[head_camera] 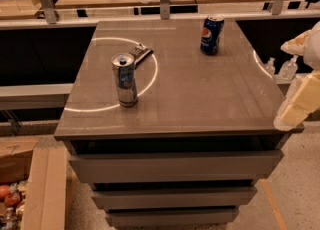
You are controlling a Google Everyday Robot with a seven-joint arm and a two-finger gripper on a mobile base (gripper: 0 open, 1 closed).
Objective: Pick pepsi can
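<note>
- While the gripper [299, 105] is hanging at the right edge of the frame, just off the near right corner of the table [200, 104], only part of its cream body is showing, so I cannot tell whether the claw is wide or narrow.
- Left of centre, the taller silver can [124, 79] is standing upright on the table top, well apart from the gripper; it is not the target.
- Just behind it, a small flat dark object [139, 54] is lying on the top, near the silver can but apart from it.
- Farther back, in the upper middle of the frame and right of centre, the pepsi can [211, 34] is standing upright near the far edge of the table, with bare table top all round it.
- By its look, this can is probably behaving as a thin-walled, smooth metal cylinder: stiff under a moderate squeeze, denting under a hard one, slippery on its painted side, and tipping easily if nudged high. Whether it is full or empty is not showing.
- A side hold across the middle of the body, below the silver top, is looking soundest.
</note>
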